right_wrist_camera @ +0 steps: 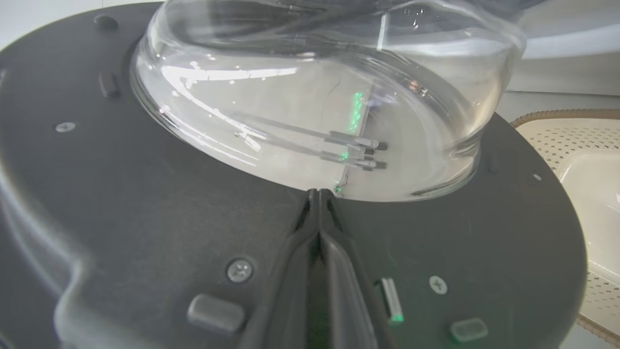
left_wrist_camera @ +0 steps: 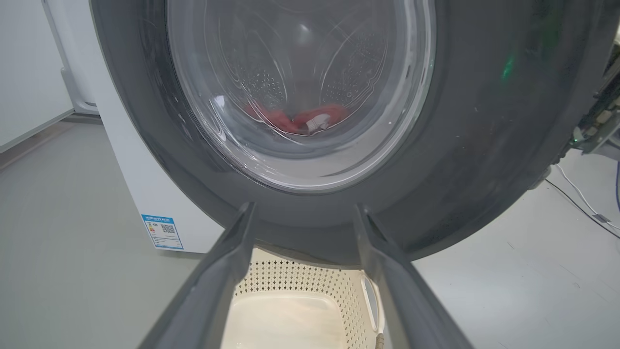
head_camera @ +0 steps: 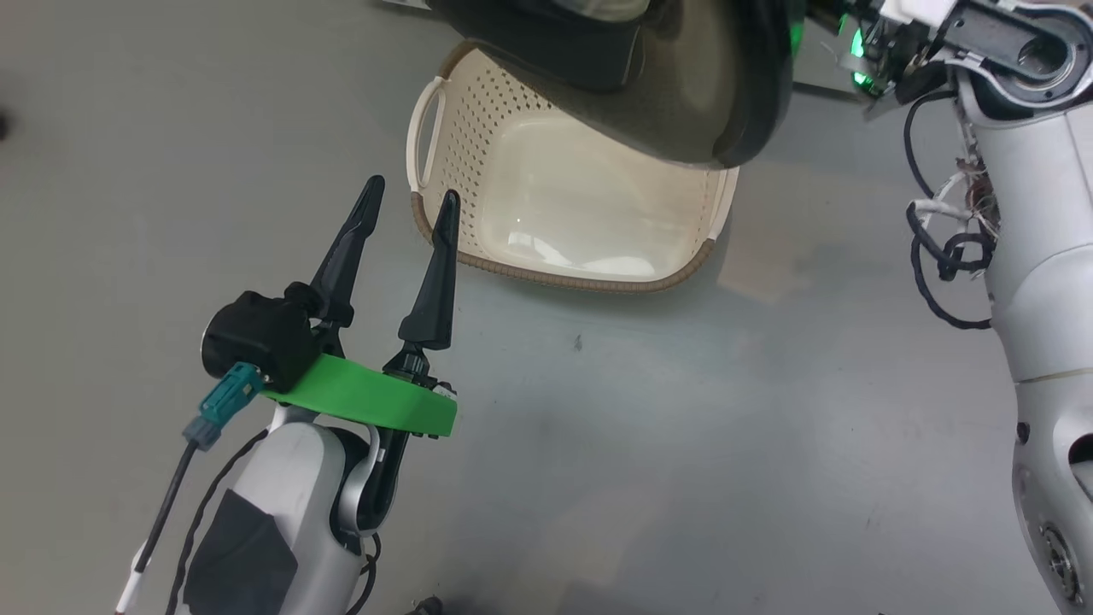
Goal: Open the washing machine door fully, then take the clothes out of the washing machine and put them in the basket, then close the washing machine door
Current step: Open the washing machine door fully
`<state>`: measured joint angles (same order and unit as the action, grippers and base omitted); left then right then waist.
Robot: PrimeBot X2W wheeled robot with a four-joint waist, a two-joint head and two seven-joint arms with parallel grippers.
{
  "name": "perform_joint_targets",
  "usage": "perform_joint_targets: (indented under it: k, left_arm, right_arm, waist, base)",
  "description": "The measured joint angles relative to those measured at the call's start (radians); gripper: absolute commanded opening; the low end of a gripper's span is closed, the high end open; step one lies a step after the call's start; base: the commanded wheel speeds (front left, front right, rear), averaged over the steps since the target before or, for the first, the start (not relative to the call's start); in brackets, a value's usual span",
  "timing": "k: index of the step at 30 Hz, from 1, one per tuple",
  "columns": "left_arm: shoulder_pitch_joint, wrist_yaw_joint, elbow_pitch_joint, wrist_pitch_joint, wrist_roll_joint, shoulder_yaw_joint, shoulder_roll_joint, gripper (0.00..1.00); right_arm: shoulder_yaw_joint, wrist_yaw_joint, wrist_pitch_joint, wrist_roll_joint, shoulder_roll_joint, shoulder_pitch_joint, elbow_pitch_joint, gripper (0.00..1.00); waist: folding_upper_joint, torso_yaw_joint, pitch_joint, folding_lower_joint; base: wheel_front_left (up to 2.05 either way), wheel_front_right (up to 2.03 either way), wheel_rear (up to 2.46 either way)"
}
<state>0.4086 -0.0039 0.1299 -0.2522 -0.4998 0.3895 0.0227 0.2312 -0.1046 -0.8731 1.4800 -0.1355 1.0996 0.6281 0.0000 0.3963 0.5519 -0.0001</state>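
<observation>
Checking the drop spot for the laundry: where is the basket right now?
In the head view the basket sits on the floor at upper centre, partly covered by the washing machine door, just beyond the left gripper.

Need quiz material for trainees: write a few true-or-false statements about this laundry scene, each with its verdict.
1. The basket holds nothing. True.
2. The left gripper is shut. False: its fingers stand apart and hold nothing.
3. The clothes lie in the basket. False: the red fabric shows through the glass of the washing machine door, inside the drum.
4. The right gripper is shut, its tips at the door's inner face beside the glass bowl. True.
5. The door's rim overhangs part of the basket in the head view. True.
</observation>
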Motion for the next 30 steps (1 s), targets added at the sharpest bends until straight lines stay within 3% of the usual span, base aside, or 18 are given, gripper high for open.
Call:
perform_joint_targets:
  k: [14,30]
  left_arm:
    - [-0.048,0.000,0.061,0.000,-0.001,-0.006,0.000,1.00]
    - [-0.111,0.009,0.090,0.000,0.000,-0.041,0.002,1.00]
  right_arm:
    - [0.080,-0.016,-0.026,0.000,0.042,-0.174,-0.004,0.00]
    - [0.138,-0.016,0.115,-0.008,0.051,-0.302,-0.008,0.00]
  waist:
    - [0.0000,0.039,-0.114,0.0000]
    - [0.0000,0.154,-0.217,0.0000]
  base:
    - [0.00,0.00,0.00]
    - [0.00,0.00,0.00]
